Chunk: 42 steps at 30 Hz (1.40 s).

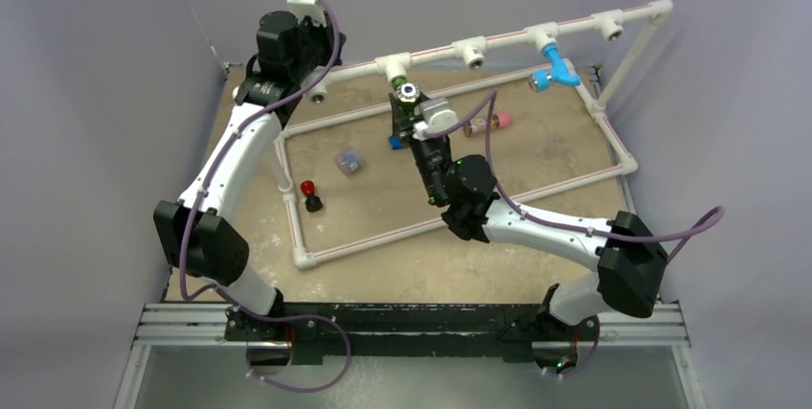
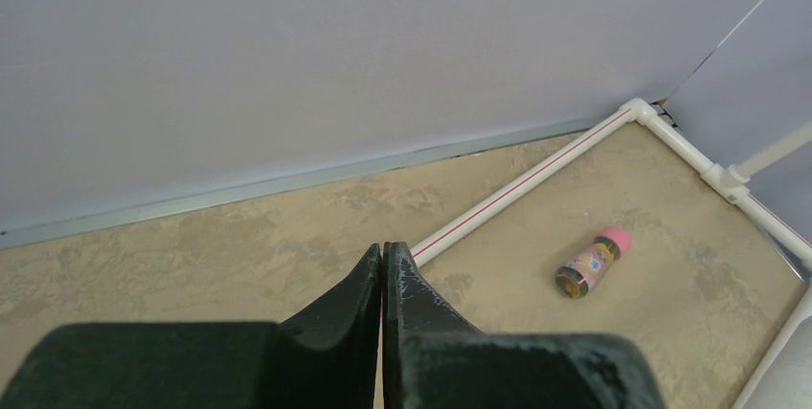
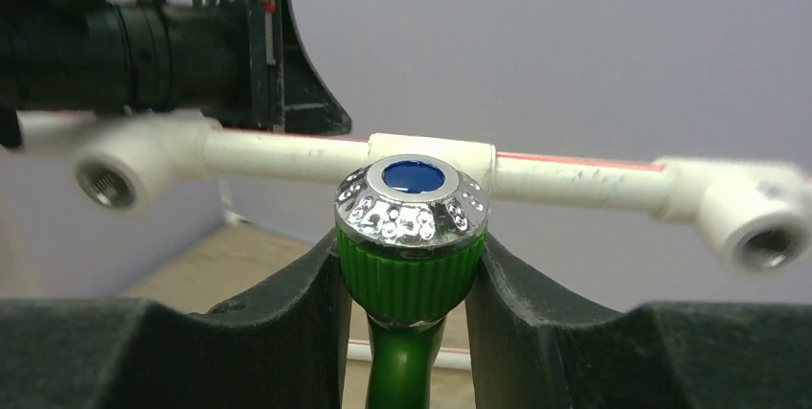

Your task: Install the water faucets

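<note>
My right gripper (image 3: 412, 270) is shut on the bright green faucet (image 3: 412, 256), gripping its ribbed collar; the silvery round knob faces the camera. It is held just in front of the second white T-fitting (image 3: 474, 155) from the left on the raised pipe rail. From above, the right gripper (image 1: 408, 107) and green faucet (image 1: 409, 93) sit just below that fitting (image 1: 393, 66). The light blue faucet (image 1: 555, 69) hangs from a fitting further right. My left gripper (image 2: 383, 254) is shut and empty, up by the rail's left part (image 1: 333, 56).
The white pipe frame (image 1: 460, 213) lies on the tan table. Inside it are a pink-capped cylinder (image 1: 488, 124) (image 2: 592, 262), a red-topped black piece (image 1: 309, 195), a small bluish part (image 1: 349, 160) and a blue piece (image 1: 394, 141). Open T-fittings (image 3: 756, 232) (image 3: 110, 179) flank the green faucet.
</note>
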Tool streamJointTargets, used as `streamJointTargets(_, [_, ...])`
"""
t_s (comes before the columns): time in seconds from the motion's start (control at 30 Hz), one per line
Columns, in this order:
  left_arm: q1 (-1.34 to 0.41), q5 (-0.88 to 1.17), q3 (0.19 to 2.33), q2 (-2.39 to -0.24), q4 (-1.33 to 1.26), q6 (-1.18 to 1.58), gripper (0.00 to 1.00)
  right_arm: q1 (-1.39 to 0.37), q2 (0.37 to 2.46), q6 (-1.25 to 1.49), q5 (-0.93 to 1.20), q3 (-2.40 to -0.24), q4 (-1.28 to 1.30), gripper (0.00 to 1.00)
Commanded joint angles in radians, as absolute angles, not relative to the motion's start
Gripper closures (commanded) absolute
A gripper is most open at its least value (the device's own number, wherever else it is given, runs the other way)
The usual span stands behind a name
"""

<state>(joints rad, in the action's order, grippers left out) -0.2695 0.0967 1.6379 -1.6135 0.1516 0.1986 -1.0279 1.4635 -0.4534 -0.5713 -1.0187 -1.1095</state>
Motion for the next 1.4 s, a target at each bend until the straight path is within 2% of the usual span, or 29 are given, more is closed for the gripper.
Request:
streamJointTargets(0.0, [-0.279,0.117,1.551,-1.699,0.357,0.193,1.00,-1.025,1.412,0.147,-0.642,-0.980,-1.170,1.00])
streamJointTargets(0.3, [-0.279,0.132,1.548,-1.698,0.356,0.199,1.00,-0.997,1.396,0.963,-0.644,-0.989,-0.975,1.00])
streamJointTargets(0.6, [-0.279,0.141,1.544,-1.691,0.355,0.208,1.00,-0.898,1.422,1.604,-0.381,-0.914,-0.936,1.00])
streamJointTargets(0.73, [-0.279,0.144,1.539,-1.690,0.354,0.212,1.00,-0.874,1.444,1.737,-0.296,-0.848,-1.019,1.00])
streamJointTargets(0.87, [-0.279,0.142,1.543,-1.686,0.354,0.212,1.00,-0.871,1.449,1.760,-0.274,-0.827,-1.043,0.99])
streamJointTargets(1.13, [-0.279,0.135,1.533,-1.675,0.351,0.207,1.00,-0.856,1.396,1.621,-0.250,-0.793,-1.059,0.55])
streamJointTargets(1.37, [-0.279,0.128,1.529,-1.671,0.351,0.204,1.00,-0.837,1.334,1.427,-0.174,-0.762,-1.051,0.30])
